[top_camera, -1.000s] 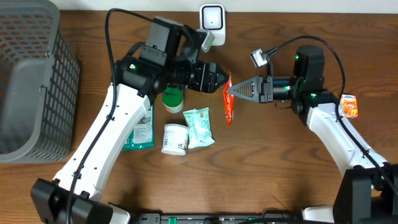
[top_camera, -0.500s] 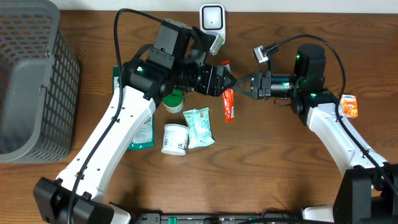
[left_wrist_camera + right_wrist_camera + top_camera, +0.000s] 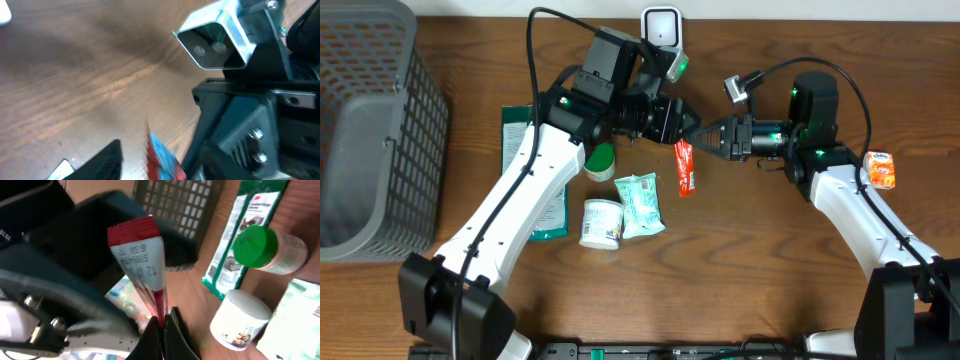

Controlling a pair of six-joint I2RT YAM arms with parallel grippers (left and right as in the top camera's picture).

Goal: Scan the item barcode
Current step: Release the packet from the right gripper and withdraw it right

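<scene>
The item is a red snack packet (image 3: 685, 168) hanging above the table's middle, its lower end pointing down. My right gripper (image 3: 704, 140) is shut on its middle. In the right wrist view the fingers (image 3: 161, 327) pinch the packet (image 3: 140, 260), whose white printed label faces the camera. My left gripper (image 3: 687, 127) meets it from the left. In the left wrist view the packet (image 3: 162, 155) stands between the left gripper's (image 3: 150, 167) parted jaws, with a gap beside the left finger (image 3: 100, 160). The white scanner (image 3: 661, 28) stands at the table's back edge.
A grey basket (image 3: 370, 130) fills the far left. A green wipes pack (image 3: 520, 150), a green-lidded jar (image 3: 599, 160), a white cup (image 3: 602, 222) and a teal packet (image 3: 641, 204) lie under the left arm. An orange packet (image 3: 881, 170) lies at the right.
The left arm has edged right, up to the packet. Its jaws have narrowed around the packet's top. The right gripper has kept its hold and shifted slightly left.
</scene>
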